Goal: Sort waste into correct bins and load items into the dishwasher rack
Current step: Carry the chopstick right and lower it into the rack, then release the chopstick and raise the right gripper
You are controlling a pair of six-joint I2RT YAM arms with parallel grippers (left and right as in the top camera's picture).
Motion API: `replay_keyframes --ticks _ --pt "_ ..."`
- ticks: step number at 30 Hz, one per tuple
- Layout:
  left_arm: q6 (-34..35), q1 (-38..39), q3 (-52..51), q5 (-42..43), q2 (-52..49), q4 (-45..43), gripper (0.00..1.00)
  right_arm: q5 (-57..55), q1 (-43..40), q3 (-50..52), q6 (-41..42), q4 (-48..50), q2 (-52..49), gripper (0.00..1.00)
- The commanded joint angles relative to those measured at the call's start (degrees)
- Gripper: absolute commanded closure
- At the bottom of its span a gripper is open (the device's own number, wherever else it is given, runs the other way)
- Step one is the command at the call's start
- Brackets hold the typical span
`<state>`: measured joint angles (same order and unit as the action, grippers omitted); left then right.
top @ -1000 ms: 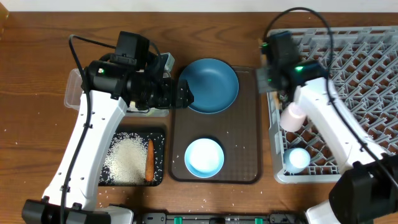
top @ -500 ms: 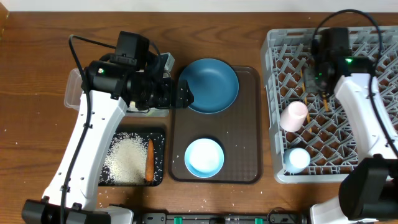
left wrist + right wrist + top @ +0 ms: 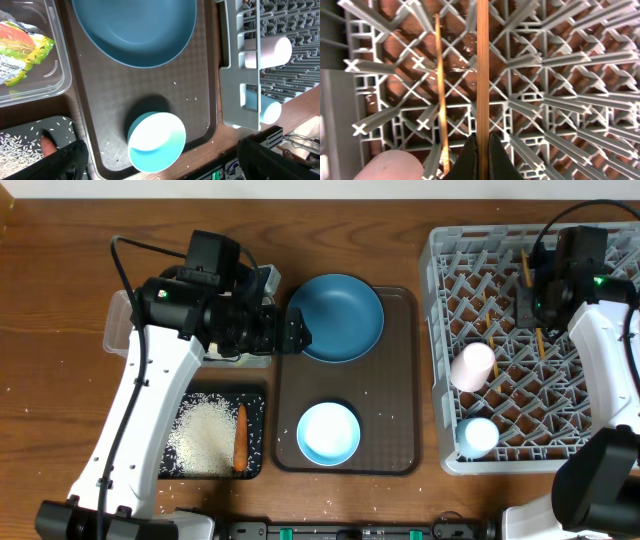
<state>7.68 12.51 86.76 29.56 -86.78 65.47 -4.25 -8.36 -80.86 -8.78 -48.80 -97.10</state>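
Observation:
My right gripper is shut on one wooden chopstick and holds it over the grey dishwasher rack; in the overhead view the gripper is over the rack's back part. The second chopstick lies apart in the lattice. The pale pink cup and the light blue cup lie in the rack's left side. My left gripper is open and empty, above the brown tray's left edge, beside the dark blue plate.
The plate and bowl sit on a dark brown serving tray. The clear tub holds the yellow-green wrapper. The black tray holds rice and the carrot. Loose grains lie on the table.
My right arm has moved right, from the rack's left edge to over its back right part, with the chopstick in its jaws. The left arm has not moved.

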Motion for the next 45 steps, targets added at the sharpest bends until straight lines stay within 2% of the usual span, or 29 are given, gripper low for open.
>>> replay_keyframes --ticks 1,17,21,23,24,26,29,38,45 --pt "0.0 -0.2 -0.3 -0.5 -0.2 0.1 0.03 2.2 -0.2 0.5 -2.1 0.0 0.4 0.99" --pt "0.0 -0.2 -0.3 -0.5 -0.2 0.1 0.03 2.2 -0.2 7.0 -2.1 5.5 0.4 0.97" --pt "0.0 -0.2 -0.3 -0.5 -0.2 0.1 0.03 2.2 -0.2 7.6 -2.0 6.2 0.4 0.91" --pt "0.0 -0.2 -0.3 -0.5 -0.2 0.1 0.03 2.2 -0.2 7.6 -2.0 6.2 0.4 0.75" --pt "0.0 -0.2 -0.3 -0.5 -0.2 0.1 0.03 2.2 -0.2 7.6 -2.0 6.2 0.4 0.7" --pt "0.0 -0.2 -0.3 -0.5 -0.2 0.1 0.03 2.2 -0.2 7.6 -2.0 6.2 0.4 0.62" --pt "0.0 -0.2 -0.3 -0.5 -0.2 0.1 0.03 2.2 -0.2 7.6 -0.9 6.4 0.4 0.58" --pt "0.0 -0.2 -0.3 -0.5 -0.2 0.1 0.03 2.9 -0.2 7.6 0.2 6.5 0.4 0.58" --pt "0.0 -0.2 -0.3 -0.5 -0.2 0.1 0.03 12.3 0.2 7.6 4.5 8.3 0.4 0.65"
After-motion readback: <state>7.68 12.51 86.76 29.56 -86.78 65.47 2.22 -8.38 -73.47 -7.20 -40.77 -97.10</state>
